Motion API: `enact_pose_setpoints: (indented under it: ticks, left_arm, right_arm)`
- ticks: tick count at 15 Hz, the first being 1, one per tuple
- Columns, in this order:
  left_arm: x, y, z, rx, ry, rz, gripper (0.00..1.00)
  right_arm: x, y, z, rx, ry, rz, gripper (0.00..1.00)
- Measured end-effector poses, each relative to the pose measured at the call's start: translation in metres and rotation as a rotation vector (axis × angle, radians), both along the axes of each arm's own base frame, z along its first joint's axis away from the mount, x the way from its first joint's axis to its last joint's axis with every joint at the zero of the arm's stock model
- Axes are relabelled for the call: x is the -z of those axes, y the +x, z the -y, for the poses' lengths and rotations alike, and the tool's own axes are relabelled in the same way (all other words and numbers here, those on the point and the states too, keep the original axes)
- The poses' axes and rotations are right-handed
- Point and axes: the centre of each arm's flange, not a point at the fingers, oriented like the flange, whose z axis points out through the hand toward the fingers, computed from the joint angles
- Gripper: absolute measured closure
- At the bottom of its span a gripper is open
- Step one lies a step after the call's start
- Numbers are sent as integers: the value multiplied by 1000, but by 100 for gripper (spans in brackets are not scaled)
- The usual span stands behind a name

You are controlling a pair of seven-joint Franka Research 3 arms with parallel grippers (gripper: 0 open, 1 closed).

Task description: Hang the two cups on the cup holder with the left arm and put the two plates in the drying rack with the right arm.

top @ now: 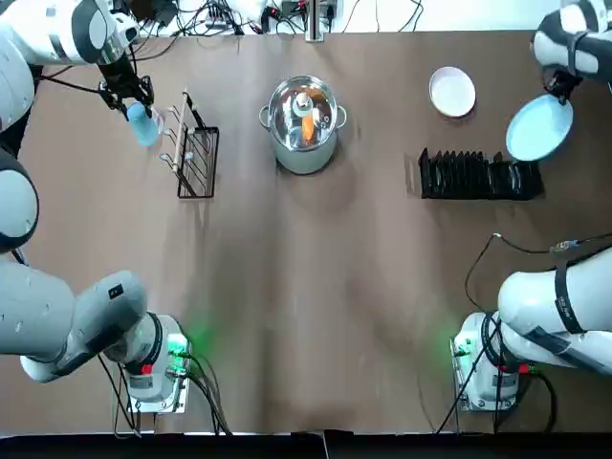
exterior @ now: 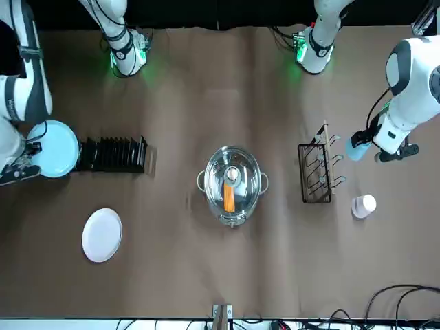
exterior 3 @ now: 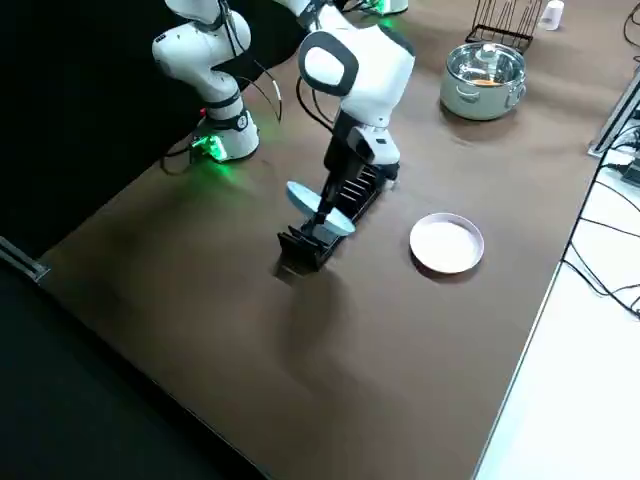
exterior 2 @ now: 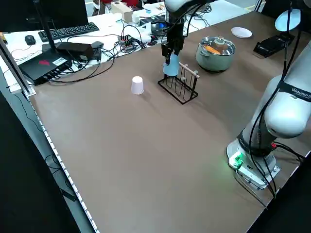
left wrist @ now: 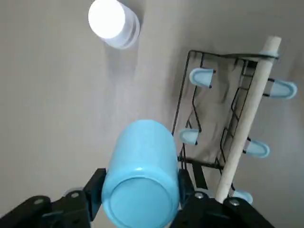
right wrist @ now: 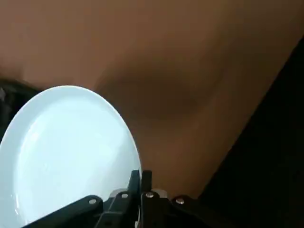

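Clearly, the left pincer (left wrist: 137,190) holds the blue cup (left wrist: 141,175) beside the cup holder (left wrist: 244,118).

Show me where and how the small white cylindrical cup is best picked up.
Probably by opposite sides of its round wall, from straight above: the cup stands on end and looks as slim as the light-blue cylindrical cup, which the left end effector grips beside the black wire stand.
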Motion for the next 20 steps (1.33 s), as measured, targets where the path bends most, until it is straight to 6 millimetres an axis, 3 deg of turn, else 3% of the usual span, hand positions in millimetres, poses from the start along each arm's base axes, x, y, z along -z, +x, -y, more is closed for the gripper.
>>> enact_pose_setpoints:
  ticks: [5,9,16,20]
  left_arm:
    - [14,7,10,-17,-13,7,34]
    - [18,13,24,-58,-17,40,34]
    - [27,18,33,-108,-26,57,34]
    - [35,20,36,-124,-34,53,34]
  right_arm:
    - [30,-26,-10,-151,-117,-81,97]
    - [61,-46,-39,-280,-96,-72,97]
    - [69,-44,-67,-269,-103,-42,97]
    - [79,-44,-69,-260,-97,-49,97]
